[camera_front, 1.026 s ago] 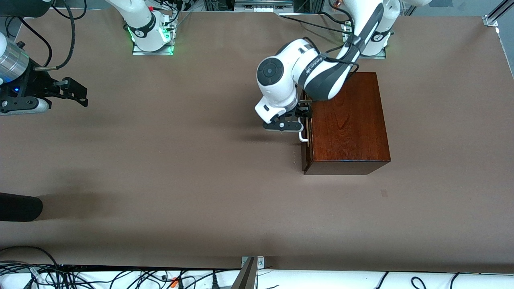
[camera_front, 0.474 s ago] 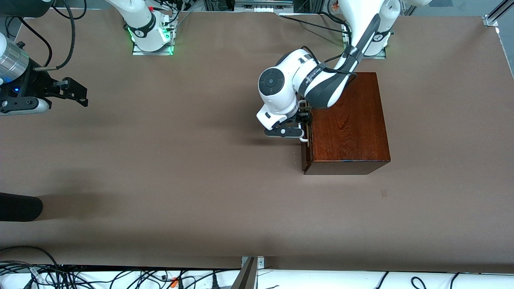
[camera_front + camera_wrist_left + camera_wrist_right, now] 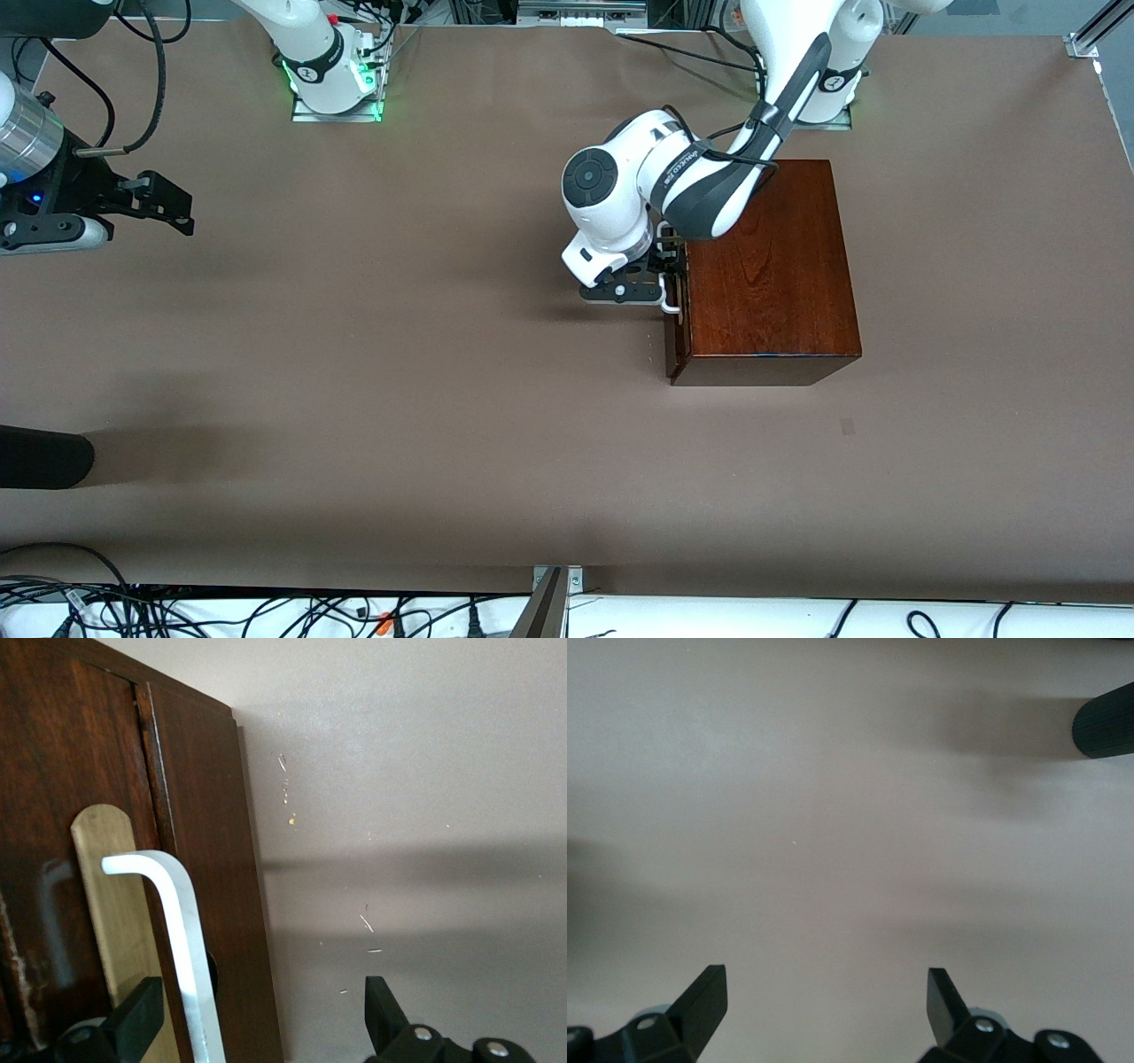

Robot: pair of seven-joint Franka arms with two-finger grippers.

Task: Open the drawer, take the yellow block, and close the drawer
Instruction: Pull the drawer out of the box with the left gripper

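The dark reddish-brown wooden box (image 3: 771,275) stands at the left arm's end of the table. Its drawer (image 3: 673,341) faces the right arm's end and looks shut. My left gripper (image 3: 666,270) is at the drawer front, open, level with the white handle (image 3: 671,307). In the left wrist view the handle (image 3: 182,930) runs between the fingers, close to one fingertip (image 3: 137,1014), and my left gripper (image 3: 261,1014) touches nothing. The yellow block is hidden. My right gripper (image 3: 182,211) waits open over the right arm's end of the table, and the right wrist view shows the right gripper (image 3: 827,1001) holding nothing.
A black cylindrical object (image 3: 44,456) juts in over the table at the right arm's end, also seen as a black cylinder (image 3: 1105,722) in the right wrist view. Cables (image 3: 177,611) run along the table edge nearest the front camera.
My left gripper has shifted slightly along the drawer front and settled around the handle. The box, the drawer and the right arm have not moved.
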